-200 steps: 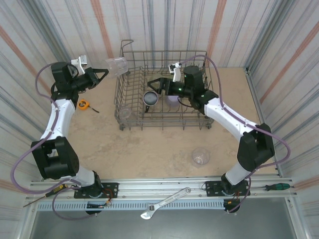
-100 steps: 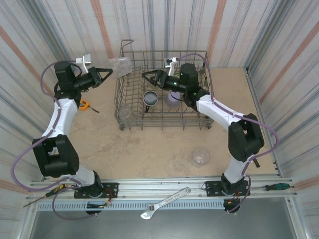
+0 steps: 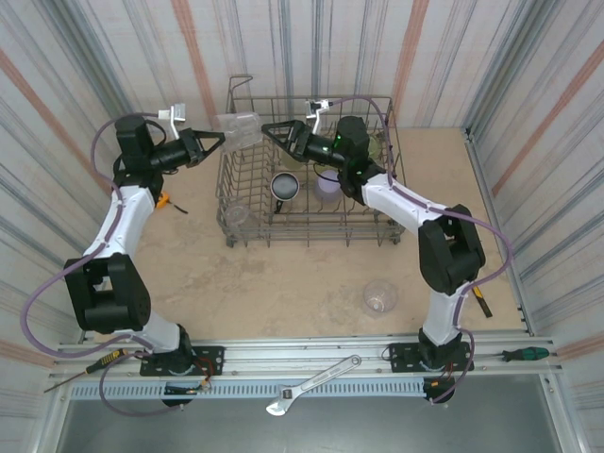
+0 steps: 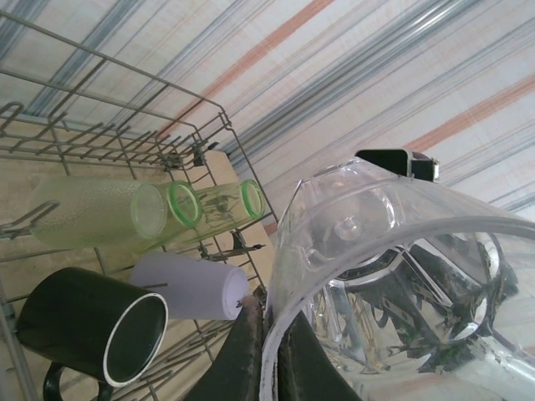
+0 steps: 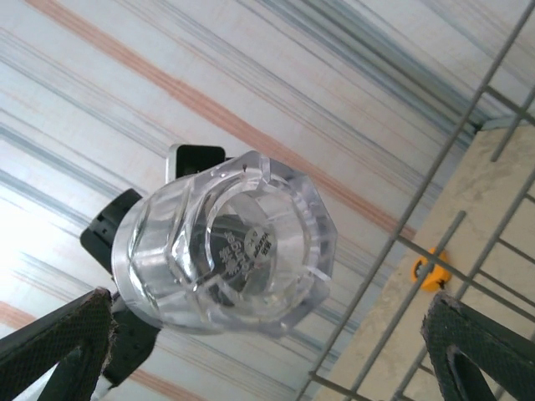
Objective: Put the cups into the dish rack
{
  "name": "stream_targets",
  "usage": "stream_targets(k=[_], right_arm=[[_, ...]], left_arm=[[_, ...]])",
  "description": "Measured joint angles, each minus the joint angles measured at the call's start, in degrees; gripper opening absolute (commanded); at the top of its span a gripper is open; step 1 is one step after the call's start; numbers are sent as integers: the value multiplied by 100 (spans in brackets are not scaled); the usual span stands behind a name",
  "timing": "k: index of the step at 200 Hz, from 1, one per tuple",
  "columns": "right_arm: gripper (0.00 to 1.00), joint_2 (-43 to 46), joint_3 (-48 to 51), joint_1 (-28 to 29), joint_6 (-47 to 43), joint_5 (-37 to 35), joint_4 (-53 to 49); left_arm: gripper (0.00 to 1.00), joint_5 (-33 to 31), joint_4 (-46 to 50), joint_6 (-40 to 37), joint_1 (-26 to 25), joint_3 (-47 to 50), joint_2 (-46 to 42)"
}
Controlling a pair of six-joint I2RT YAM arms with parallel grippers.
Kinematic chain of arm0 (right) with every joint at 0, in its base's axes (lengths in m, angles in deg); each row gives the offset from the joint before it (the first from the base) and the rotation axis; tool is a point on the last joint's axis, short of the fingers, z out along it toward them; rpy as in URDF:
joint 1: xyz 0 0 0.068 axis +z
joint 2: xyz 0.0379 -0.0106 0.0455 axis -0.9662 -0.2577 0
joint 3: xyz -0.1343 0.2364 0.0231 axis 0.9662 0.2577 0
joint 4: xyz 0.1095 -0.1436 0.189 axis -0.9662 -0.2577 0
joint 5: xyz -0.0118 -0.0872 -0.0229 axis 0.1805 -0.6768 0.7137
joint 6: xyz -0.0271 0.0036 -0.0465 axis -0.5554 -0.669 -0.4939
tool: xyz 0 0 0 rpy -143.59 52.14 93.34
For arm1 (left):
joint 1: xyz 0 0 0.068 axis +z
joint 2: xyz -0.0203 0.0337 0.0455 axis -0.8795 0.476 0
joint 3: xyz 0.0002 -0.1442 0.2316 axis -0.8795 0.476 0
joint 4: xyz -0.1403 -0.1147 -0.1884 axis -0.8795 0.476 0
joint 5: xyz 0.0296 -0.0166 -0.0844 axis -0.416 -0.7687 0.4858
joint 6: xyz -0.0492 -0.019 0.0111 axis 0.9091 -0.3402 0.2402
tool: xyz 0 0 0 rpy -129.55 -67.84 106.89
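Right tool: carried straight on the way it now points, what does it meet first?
Most likely the clear cup held by the shut left tool: it sits dead ahead between the open fingers of the right tool, base toward it. The gap cannot be judged.

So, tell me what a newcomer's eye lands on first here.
First, the clear cup held in mid-air by the left gripper over the far-left corner of the dish rack, with the right gripper wide open facing it. Then the black cup and lavender cup inside the rack, and a stray cup alone on the table nearer the arms.
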Motion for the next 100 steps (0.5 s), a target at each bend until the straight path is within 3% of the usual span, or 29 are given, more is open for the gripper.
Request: stream_targets(k=[100], right_arm=[[97,-516,-262,179,966,46,929]], left_arm=[[0,238,-109,24,-251,0,273]])
